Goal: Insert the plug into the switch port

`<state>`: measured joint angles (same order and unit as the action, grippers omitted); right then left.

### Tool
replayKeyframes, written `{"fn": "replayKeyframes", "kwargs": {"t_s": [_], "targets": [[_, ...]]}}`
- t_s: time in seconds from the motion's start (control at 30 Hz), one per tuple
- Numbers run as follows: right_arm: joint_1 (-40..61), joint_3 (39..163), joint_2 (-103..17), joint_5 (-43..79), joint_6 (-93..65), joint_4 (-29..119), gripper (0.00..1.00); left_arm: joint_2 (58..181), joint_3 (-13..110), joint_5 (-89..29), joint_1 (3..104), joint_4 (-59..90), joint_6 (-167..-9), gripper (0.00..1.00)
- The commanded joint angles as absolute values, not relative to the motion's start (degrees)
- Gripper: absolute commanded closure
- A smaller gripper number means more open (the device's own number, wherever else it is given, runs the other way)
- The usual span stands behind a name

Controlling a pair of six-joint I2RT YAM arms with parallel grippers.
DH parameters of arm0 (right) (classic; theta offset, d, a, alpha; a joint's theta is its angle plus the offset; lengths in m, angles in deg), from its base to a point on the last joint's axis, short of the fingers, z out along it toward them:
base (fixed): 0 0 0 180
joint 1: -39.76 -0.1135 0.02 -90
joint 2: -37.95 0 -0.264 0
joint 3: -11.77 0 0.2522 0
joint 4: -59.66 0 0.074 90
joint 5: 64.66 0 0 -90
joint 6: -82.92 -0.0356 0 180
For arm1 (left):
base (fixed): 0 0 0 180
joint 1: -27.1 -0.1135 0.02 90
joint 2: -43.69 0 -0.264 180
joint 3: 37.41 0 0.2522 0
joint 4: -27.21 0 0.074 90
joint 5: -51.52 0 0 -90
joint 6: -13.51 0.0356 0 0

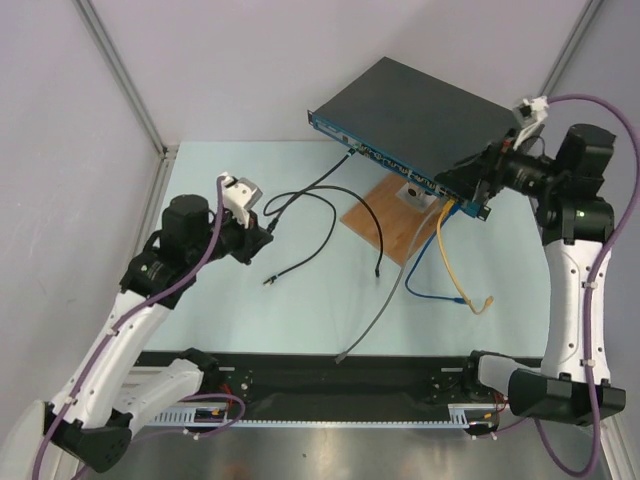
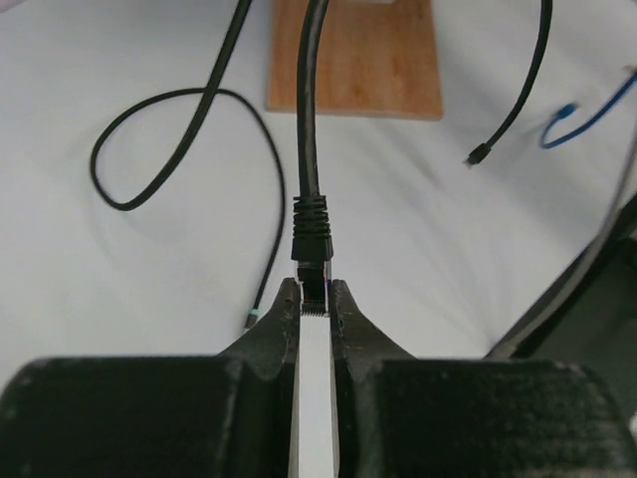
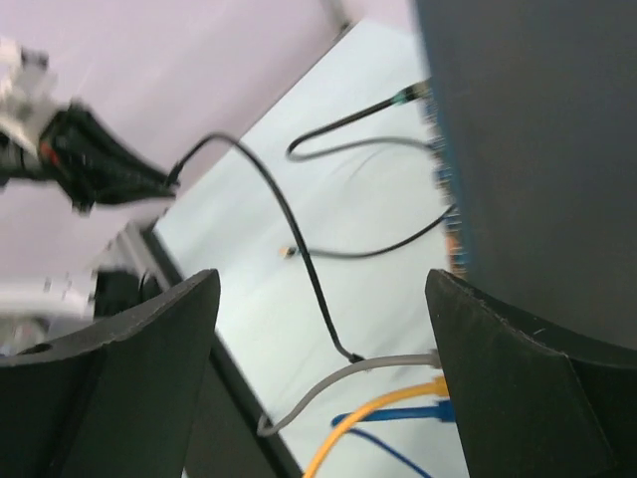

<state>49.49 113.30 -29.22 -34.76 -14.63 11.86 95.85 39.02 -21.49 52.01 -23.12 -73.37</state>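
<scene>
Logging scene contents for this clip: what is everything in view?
switch: one, dark grey with teal front, far right
board: one, brown wood, mid-table before the switch
block: one, whitish, on the board
black cables: at least two, looping left of the board
plugs: several, black, on the black cables' ends
yellow cable: one, running down from the switch front
blue cable: one, beside the yellow
grey cable: one, running to the near edge
table: one, pale blue-green
left end effector: black, shut on plug
right end effector: black, open, at the switch's right corner
</scene>
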Motion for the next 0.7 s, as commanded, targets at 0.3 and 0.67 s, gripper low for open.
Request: {"fn": "replayKeyframes", "kwargs": {"t_s": [0.3, 0.67], "targets": [[26.77, 107.97, -29.28, -31.00, -4.44, 5.30, 0.09, 93.70, 43.06, -4.21, 46.26, -18.19, -85.26, 1.00], [22.53, 103.58, -31.04, -28.10, -5.14, 7.76, 0.19, 98.09, 44.82, 9.67, 34.41, -12.74, -95.73, 1.00]]}}
